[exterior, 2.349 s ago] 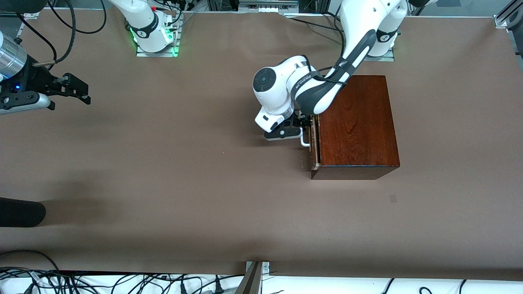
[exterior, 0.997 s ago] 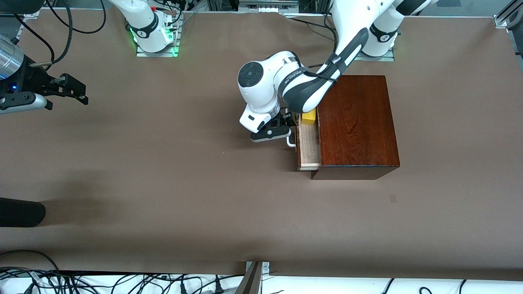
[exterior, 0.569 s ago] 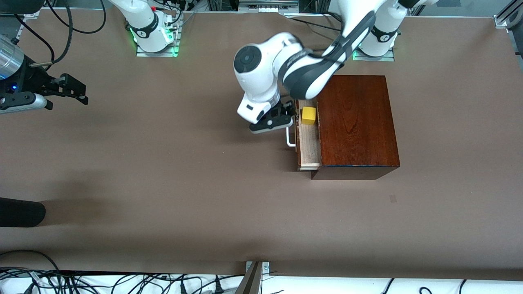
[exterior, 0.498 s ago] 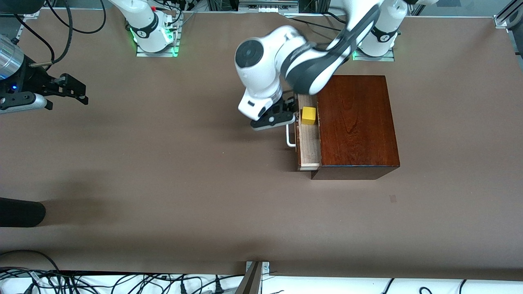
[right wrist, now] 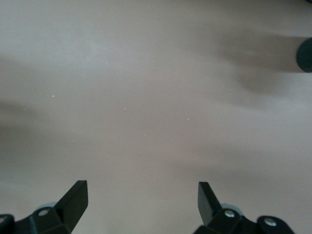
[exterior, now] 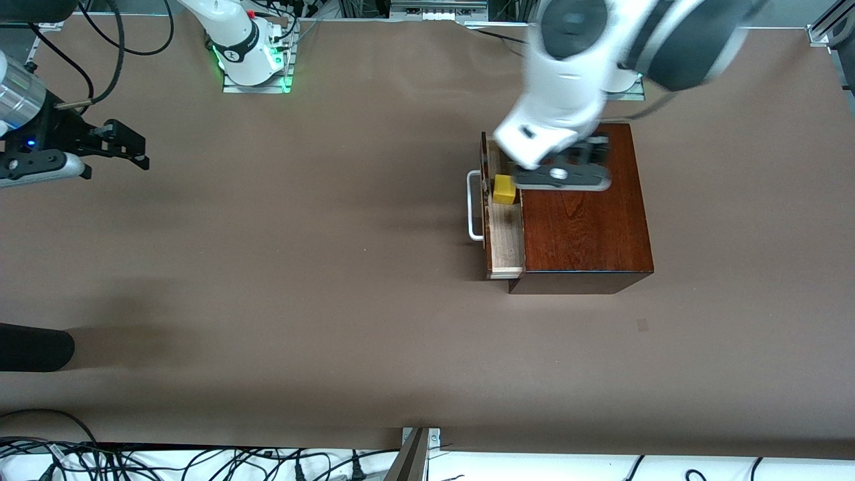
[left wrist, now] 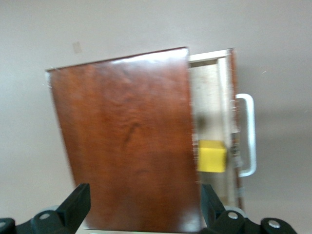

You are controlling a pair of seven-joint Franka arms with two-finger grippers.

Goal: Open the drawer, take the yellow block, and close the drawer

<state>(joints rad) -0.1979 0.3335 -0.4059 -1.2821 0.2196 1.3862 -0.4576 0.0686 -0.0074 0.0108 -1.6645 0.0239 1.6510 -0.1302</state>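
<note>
The mahogany box (exterior: 581, 214) stands toward the left arm's end of the table. Its drawer (exterior: 505, 237) is pulled partly out, showing the pale wood lining and the white bar handle (exterior: 473, 206). The yellow block (exterior: 505, 189) lies in the drawer, at the end farther from the front camera. My left gripper (exterior: 564, 175) is open and empty, up in the air over the box top beside the block. In the left wrist view its gripper (left wrist: 145, 204) frames the box top (left wrist: 122, 141), with the block (left wrist: 212, 156), drawer (left wrist: 212, 95) and handle (left wrist: 246, 134) beside it. My right gripper (exterior: 139, 152) waits open over bare table.
The right wrist view shows the open right gripper (right wrist: 141, 195) over bare brown table. A dark rounded object (exterior: 33, 347) lies at the table's edge toward the right arm's end, nearer the front camera. Cables (exterior: 200, 464) run along the front edge.
My left gripper pulled the drawer out by its handle, which uncovered the yellow block. It then let go, rose and swung over the box top. The right arm has stayed put.
</note>
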